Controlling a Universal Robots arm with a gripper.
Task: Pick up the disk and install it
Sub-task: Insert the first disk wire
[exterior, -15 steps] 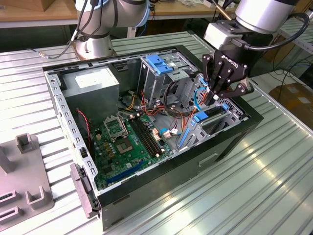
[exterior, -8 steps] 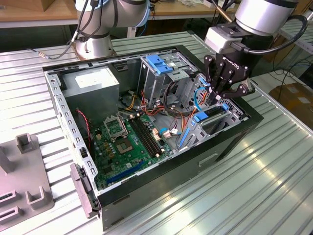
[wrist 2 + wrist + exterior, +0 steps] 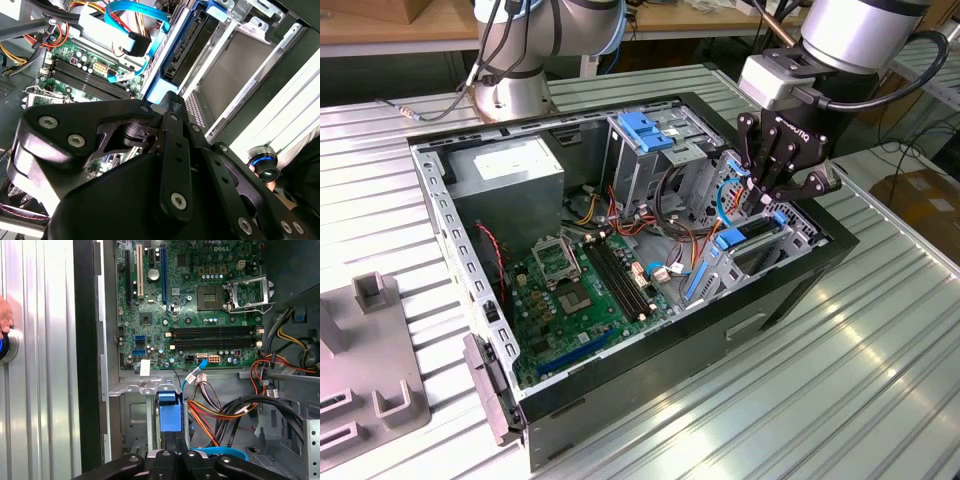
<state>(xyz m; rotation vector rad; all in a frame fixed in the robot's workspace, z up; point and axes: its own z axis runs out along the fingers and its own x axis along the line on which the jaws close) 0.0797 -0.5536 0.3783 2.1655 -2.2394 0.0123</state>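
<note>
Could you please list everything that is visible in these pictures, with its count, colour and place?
computer case: one, black, open, on the table
table: one, silver ribbed metal
motherboard: one, green, case floor
power-supply box: one, grey, white sticker, case corner
drive cage: one, metal, blue top, inside the case
disk: one, dark, blue rails, bay at the case edge
wires: bundle, orange, yellow, red, black, beside the motherboard
fixture: one, grey, exterior view's left
person's hand: one, on a round button
arm: one, silver-grey, above the case
robot's hand: one, black, at the disk's end
</note>
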